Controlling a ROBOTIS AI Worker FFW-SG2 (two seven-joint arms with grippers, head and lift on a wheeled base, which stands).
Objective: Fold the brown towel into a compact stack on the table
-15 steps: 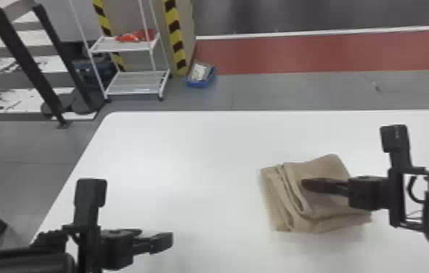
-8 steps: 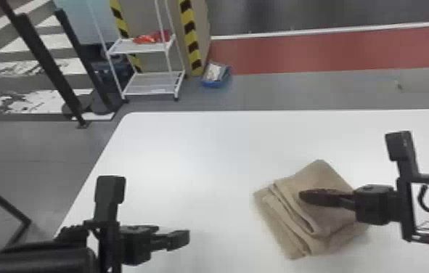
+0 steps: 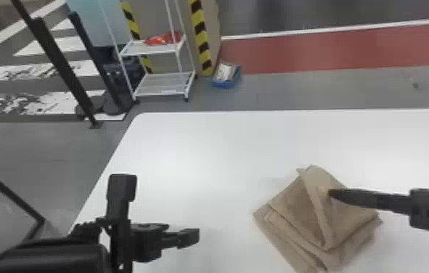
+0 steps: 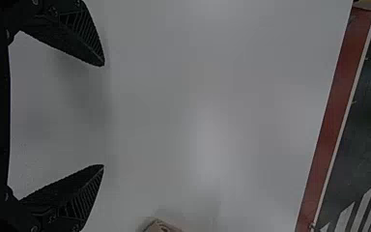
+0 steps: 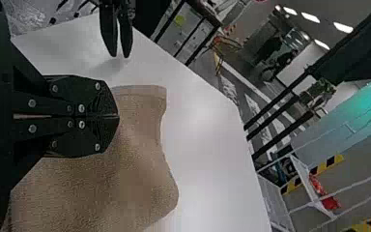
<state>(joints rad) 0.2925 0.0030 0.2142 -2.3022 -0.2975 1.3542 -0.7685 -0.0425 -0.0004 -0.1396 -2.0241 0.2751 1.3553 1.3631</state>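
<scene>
The brown towel (image 3: 291, 207) lies in a folded, layered stack on the right part of the white table, a raised strip crossing its top. At the lower left, my left gripper (image 3: 188, 237) is apart from the towel. My right gripper (image 3: 333, 194) has its fingertips at the upper layer, beside that strip. In the left wrist view my left gripper (image 4: 103, 115) is open, with bare table between its fingers and a towel corner (image 4: 160, 226) off to one side. My right gripper (image 5: 118, 116) is shut over the towel (image 5: 140, 169); whether cloth is pinched I cannot tell.
The white table (image 3: 195, 152) has bare surface between the left arm and the towel. Beyond its far edge stand a white wheeled rack (image 3: 166, 81) and a blue box (image 3: 226, 74) on the floor. Dark posts (image 3: 64, 67) rise beyond the left side.
The towel has turned and its upper layer now shows a raised strip beside my right fingertips, which have shifted over it. The head view has panned slightly; my left gripper looks unchanged.
</scene>
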